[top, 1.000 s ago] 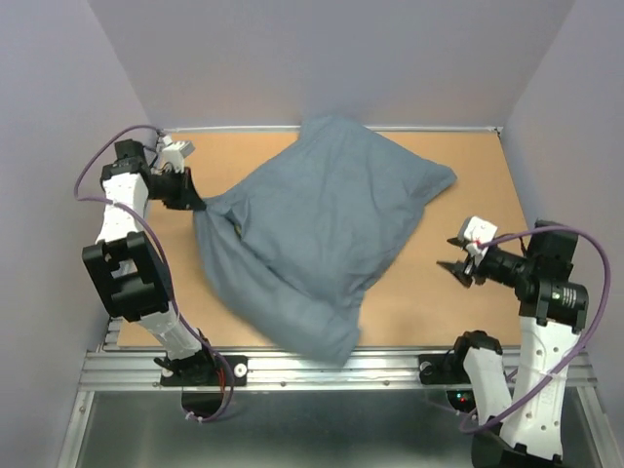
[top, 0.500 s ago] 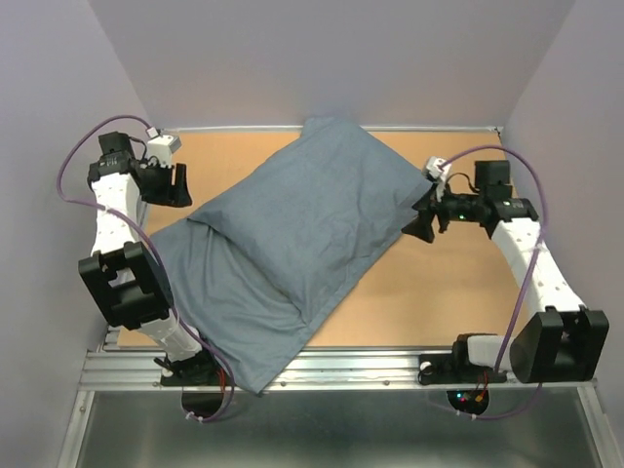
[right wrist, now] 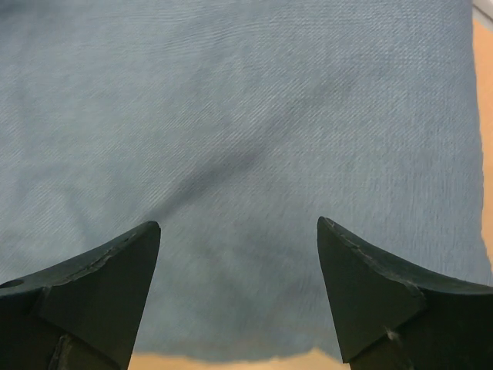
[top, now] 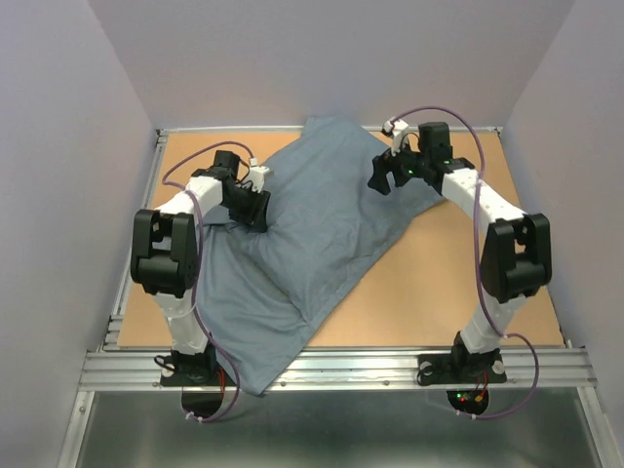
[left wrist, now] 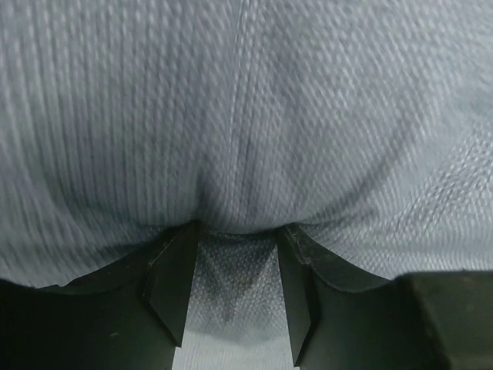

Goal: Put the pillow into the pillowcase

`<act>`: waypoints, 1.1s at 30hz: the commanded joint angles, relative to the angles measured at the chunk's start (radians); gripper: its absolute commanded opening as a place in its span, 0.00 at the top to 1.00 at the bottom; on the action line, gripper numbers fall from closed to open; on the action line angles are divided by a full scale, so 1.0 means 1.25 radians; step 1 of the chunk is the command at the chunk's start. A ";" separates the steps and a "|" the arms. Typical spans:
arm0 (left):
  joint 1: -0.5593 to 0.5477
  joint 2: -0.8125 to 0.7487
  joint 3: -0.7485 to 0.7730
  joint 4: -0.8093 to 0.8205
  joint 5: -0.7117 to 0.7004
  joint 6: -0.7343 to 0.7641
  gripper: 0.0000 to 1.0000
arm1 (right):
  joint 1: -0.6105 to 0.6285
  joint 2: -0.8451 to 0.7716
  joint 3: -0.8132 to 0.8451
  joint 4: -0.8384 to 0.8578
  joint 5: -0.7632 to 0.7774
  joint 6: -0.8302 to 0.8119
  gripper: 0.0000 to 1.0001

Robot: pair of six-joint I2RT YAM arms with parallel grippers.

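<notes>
The case [top: 312, 234] lies plump on the table [top: 439, 283], so we judge the pillow inside; left gripper [left wrist: 237, 231] presses into it, fold between its jaws, pinched or not we cannot tell; right gripper [right wrist: 237, 223] hovers released above the far corner, likely to straighten it.

White-shelled arms [top: 480, 200] with black joints [top: 161, 255] and looping purple cables [top: 444, 109] — tapered black fingers [right wrist: 100, 281].
</notes>
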 commanded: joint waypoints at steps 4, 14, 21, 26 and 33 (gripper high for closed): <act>-0.086 0.172 0.176 0.069 -0.023 -0.050 0.44 | 0.051 0.175 0.006 0.113 0.173 -0.020 0.12; -0.169 0.306 0.441 0.037 0.044 -0.043 0.42 | 0.057 0.019 -0.188 -0.280 0.267 -0.103 0.23; -0.165 0.110 0.253 0.086 0.122 -0.107 0.40 | 0.005 -0.070 -0.176 -0.339 0.398 -0.203 0.18; -0.050 -0.184 0.025 0.224 0.126 -0.241 0.25 | 0.006 -0.076 0.076 -0.397 0.267 -0.047 0.06; 0.098 -0.332 -0.194 0.249 0.081 -0.270 0.24 | 0.144 0.030 0.245 -0.322 0.342 0.124 0.00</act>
